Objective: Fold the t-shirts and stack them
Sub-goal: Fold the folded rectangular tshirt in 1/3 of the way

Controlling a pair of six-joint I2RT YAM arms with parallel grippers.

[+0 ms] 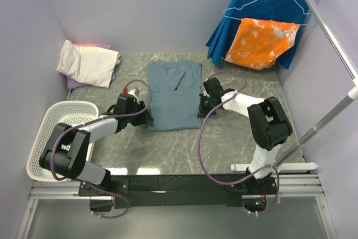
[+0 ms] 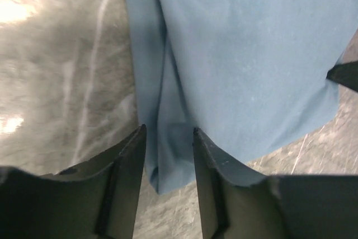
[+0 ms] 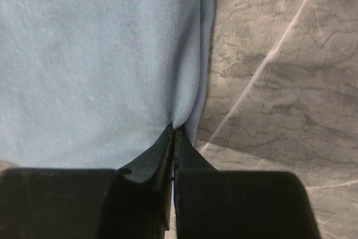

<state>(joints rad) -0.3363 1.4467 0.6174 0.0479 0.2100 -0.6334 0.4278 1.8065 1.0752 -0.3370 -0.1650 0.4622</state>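
Marble table (image 1: 184, 149), listed near to far.

1. White basket (image 1: 47, 138): sitting at 8 o'clock, beside the left arm's elbow and apart from the clothing.
2. Left gripper (image 2: 168, 132): reaching low toward 1 o'clock. Its fingers are standing apart, straddling the near left hem corner of the blue-grey shirt (image 2: 251, 71).
3. Right gripper (image 3: 174, 130): reaching toward 10 o'clock, elbow raised. Its fingers are pinching the shirt's right edge tight.
4. Blue-grey shirt (image 1: 173, 96): lying flat at the table's centre between both grippers, sleeves folded in, collar pointing to 12 o'clock.
5. Cream shirt (image 1: 88, 62): lying folded at 10 o'clock on a lavender shirt (image 1: 71, 84) that is peeking out beneath.
6. Orange cloth (image 1: 260, 42): hanging at 1 o'clock in front of a royal-blue garment (image 1: 251, 9), beside the rail (image 1: 324, 26).
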